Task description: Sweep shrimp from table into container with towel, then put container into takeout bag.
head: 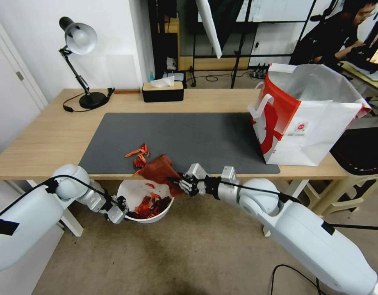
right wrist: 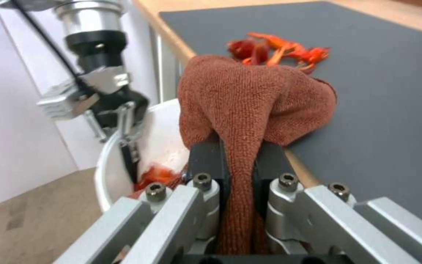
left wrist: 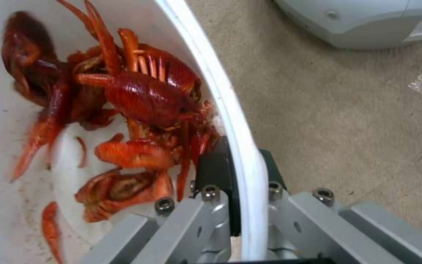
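A few red-orange shrimp [head: 139,155] [right wrist: 274,49] lie on the dark mat near the front edge of the table [head: 49,139]. The rust-brown towel [head: 158,169] [right wrist: 250,91] rests on that edge just in front of them, with my right gripper [head: 177,180] [right wrist: 240,161] shut on it. Just below the edge, the white container [head: 136,190] [left wrist: 230,110] [right wrist: 118,161] hangs tilted. My left gripper [head: 120,209] [left wrist: 243,176] is shut on its rim, one finger inside and one outside. More shrimp [left wrist: 143,95] lie piled inside it. The takeout bag [head: 316,123] stands open at the mat's right end.
A black tissue box [head: 162,91] and a desk lamp [head: 80,39] stand along the table's far side. A stool [head: 357,164] sits to the right of the table. Beige carpet [head: 189,254] spreads under the container and both arms.
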You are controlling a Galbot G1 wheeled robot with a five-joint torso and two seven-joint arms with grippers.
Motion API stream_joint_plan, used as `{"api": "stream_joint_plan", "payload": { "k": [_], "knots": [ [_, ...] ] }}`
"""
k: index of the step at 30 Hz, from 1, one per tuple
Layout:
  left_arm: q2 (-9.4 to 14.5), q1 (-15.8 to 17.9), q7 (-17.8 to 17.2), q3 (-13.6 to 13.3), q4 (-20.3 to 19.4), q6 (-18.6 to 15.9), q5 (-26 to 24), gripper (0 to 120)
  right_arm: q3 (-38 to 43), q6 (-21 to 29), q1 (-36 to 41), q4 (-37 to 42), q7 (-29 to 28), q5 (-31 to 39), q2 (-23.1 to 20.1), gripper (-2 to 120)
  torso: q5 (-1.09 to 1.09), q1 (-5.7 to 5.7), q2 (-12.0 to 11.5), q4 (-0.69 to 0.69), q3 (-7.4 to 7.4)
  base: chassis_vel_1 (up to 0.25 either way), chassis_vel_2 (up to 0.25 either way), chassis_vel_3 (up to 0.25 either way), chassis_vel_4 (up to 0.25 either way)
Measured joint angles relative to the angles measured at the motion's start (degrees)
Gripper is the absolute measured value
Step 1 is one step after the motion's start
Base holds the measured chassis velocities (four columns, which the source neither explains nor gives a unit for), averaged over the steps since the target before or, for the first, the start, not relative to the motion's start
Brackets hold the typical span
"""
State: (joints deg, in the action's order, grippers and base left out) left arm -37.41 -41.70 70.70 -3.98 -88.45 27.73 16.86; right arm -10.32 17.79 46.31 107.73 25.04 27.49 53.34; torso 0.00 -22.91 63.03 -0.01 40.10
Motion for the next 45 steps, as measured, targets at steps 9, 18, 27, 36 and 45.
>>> {"api": "stream_joint_plan", "payload": {
  "k": [9, 18, 27, 36, 45],
  "knots": [
    [0.05, -0.89, -0.07, 0.81, -0.12, 0.01, 0.03, 0, 2.52, -1.35, 4.65, 3.26, 1.52, -0.54, -0.83, 5, 0.00, 0.00, 0.00, 0.00, 0.00, 0.000, 0.000, 0.000, 0.000],
    [0.80, -2.95, -0.16, 2.71, -0.83, 0.08, 0.06, 0, 4.55, -4.68, -2.25, -0.12, -1.25, 5.72, 2.72, 5, -0.02, 0.00, 0.00, 0.01, 0.00, 0.000, 0.000, 0.000, 0.000],
    [1.55, -3.79, -0.18, 3.60, -1.21, 0.12, 0.03, 0, 2.09, -5.14, -11.63, -9.67, -6.81, 8.15, 7.74, 5, -0.01, -0.01, 0.00, 0.01, 0.01, 0.000, 0.000, 0.000, 0.000],
    [2.89, -5.12, -0.31, 5.68, -1.20, 0.33, -0.36, 0, -5.18, -0.90, -24.74, -32.16, -10.75, 6.33, 18.22, 5, -0.01, -0.02, 0.00, 0.03, 0.01, 0.000, 0.000, 0.000, 0.000],
    [3.60, -5.92, -0.39, 6.97, -1.01, 0.68, -0.73, 0, -8.62, -0.71, -25.92, -35.07, -3.40, 4.88, 18.44, 5, -0.01, -0.01, 0.00, -0.01, 0.01, 0.000, 0.000, 0.000, 0.000]
  ]
}}
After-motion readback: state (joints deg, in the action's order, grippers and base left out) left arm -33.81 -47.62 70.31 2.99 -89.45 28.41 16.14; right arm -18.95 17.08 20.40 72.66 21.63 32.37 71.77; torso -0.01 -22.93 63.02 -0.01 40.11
